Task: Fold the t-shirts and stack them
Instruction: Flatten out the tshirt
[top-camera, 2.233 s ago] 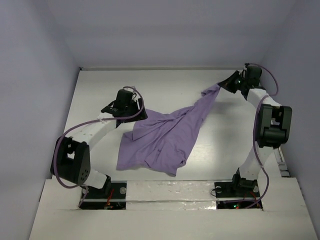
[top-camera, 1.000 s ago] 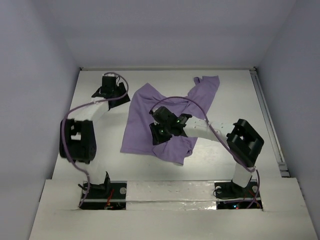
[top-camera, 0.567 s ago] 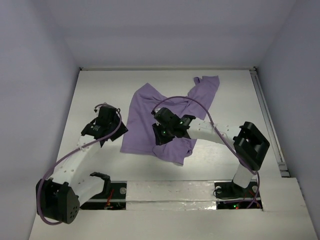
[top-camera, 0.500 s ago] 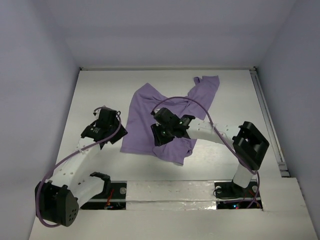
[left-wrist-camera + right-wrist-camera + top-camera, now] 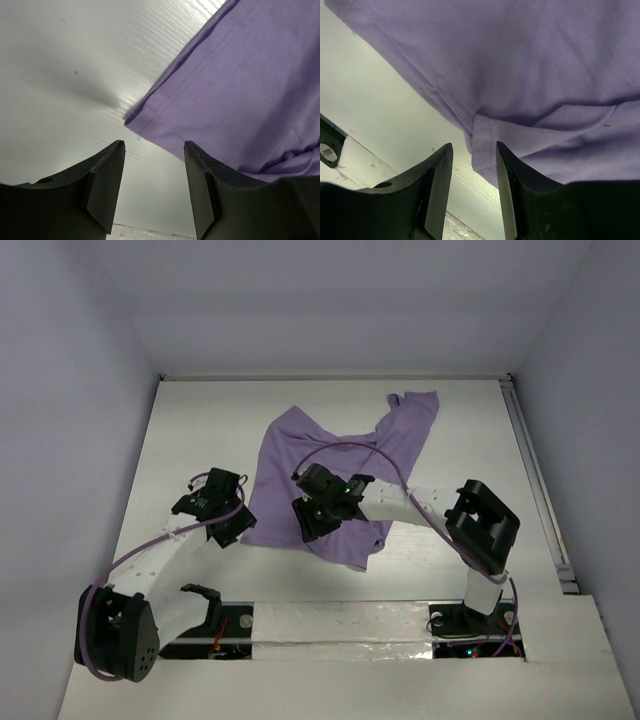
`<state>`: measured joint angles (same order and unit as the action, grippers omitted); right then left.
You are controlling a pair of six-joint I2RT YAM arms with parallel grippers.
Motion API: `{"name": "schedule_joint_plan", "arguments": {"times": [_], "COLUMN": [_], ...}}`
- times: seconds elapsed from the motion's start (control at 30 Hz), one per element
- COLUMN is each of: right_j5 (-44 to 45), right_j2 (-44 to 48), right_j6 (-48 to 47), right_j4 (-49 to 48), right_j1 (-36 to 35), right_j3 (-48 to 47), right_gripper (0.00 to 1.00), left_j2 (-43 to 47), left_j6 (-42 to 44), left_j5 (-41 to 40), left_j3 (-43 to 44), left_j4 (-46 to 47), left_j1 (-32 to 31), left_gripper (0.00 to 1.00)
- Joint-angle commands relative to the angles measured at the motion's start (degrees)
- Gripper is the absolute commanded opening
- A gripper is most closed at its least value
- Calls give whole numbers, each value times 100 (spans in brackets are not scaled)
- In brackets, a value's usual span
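The lavender t-shirt lies rumpled on the white table, spread from the back right toward the front middle. My left gripper is open and empty, just left of the shirt's near left corner, whose hemmed corner shows in the left wrist view ahead of the gripper. My right gripper is open and low over the shirt's near edge. In the right wrist view a folded hemmed flap of the t-shirt lies between the fingertips of that gripper, not pinched.
The white table is walled by lavender panels at the back and sides. A rail runs along the right edge. The arm bases sit at the near edge.
The right gripper let go of the shirt at the back right and came down to its near edge. The left arm swept from the back left to the shirt's near left corner.
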<state>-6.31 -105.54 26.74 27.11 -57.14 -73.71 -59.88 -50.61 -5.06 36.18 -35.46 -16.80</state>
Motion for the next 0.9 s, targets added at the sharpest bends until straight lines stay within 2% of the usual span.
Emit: {"name": "schedule_joint_plan", "arguments": {"times": [0.0, 0.2, 0.47, 0.67, 0.7, 0.73, 0.8, 0.87], "right_j5": [164, 507, 674, 1175, 1254, 1281, 1333, 1342], "right_j2": [-98, -292, -643, -934, -925, -916, -899, -846], "right_j6": [-11, -125, -108, -99, -64, -46, -11, 6], "right_j4": [83, 399, 611, 804, 796, 787, 778, 760], "right_j1": [-42, -104, -227, -227, -227, -227, -227, -227], "right_j3": [-319, -617, -873, -1066, -1058, -1040, -1014, -1014], "right_gripper": [46, 47, 46, 44, 44, 43, 37, 32], "left_j2": [-304, -762, -832, -964, -947, -929, -842, -780], "left_j6": [-107, -212, -248, -169, -169, -169, -142, -90], "left_j5": [-118, -30, -21, -144, -171, -179, -215, -276], "left_j3": [-6, -252, -498, -560, -560, -569, -534, -455], "left_j4": [267, 672, 1014, 1182, 1182, 1173, 1129, 1016], "left_j1": [-17, -17, -17, -17, -17, -17, -17, -17], "left_gripper": [48, 48, 42, 29, 20, 16, 8, 4]}}
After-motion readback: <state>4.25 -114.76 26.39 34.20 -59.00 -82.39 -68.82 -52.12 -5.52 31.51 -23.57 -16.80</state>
